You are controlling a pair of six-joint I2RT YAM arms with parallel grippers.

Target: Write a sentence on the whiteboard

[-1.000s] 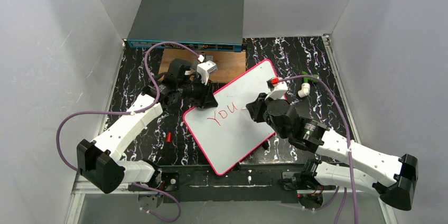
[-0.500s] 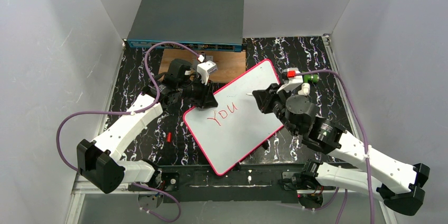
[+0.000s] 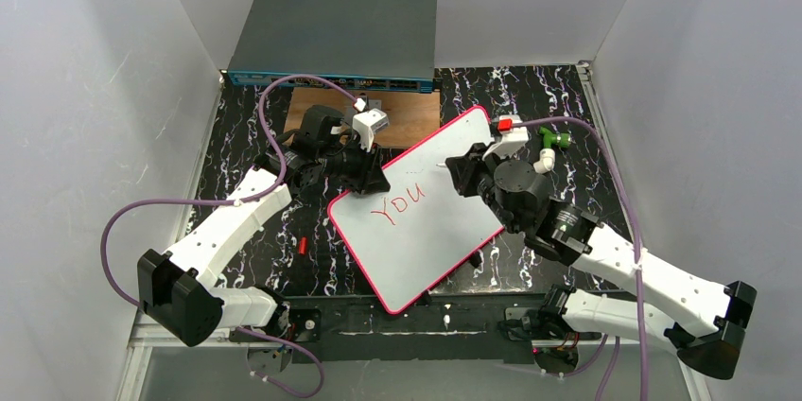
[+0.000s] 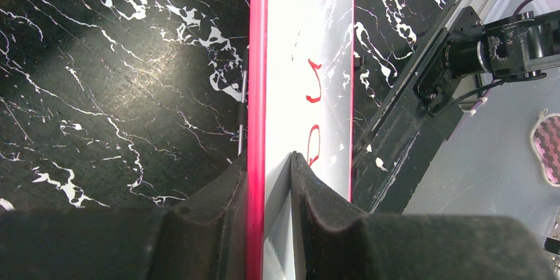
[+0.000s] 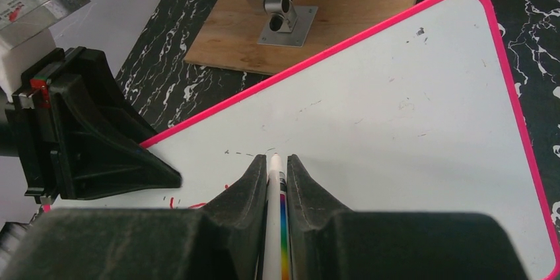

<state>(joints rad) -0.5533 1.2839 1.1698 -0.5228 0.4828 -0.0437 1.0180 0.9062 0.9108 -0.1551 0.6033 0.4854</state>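
Note:
The whiteboard (image 3: 416, 250), white with a pink-red rim, lies slanted on the black marbled table and carries the red letters "YOU" (image 3: 397, 202). My left gripper (image 3: 364, 179) is shut on its upper left edge; in the left wrist view the fingers (image 4: 224, 194) pinch the rim of the whiteboard (image 4: 297, 42). My right gripper (image 3: 461, 174) hangs over the board's upper middle, to the right of the letters. It is shut on a white marker (image 5: 274, 187) with a rainbow stripe. The marker tip points at the whiteboard (image 5: 409, 115); I cannot tell whether it touches.
A brown wooden board (image 3: 411, 117) with a metal bracket (image 5: 284, 16) lies just behind the whiteboard. A grey network switch (image 3: 336, 32) stands at the back. A small red piece (image 3: 302, 245) lies on the table left of the whiteboard. White walls close in both sides.
My right gripper has moved with the marker from just right of the letters up and away toward the board's far corner. The left gripper and the whiteboard have stayed still.

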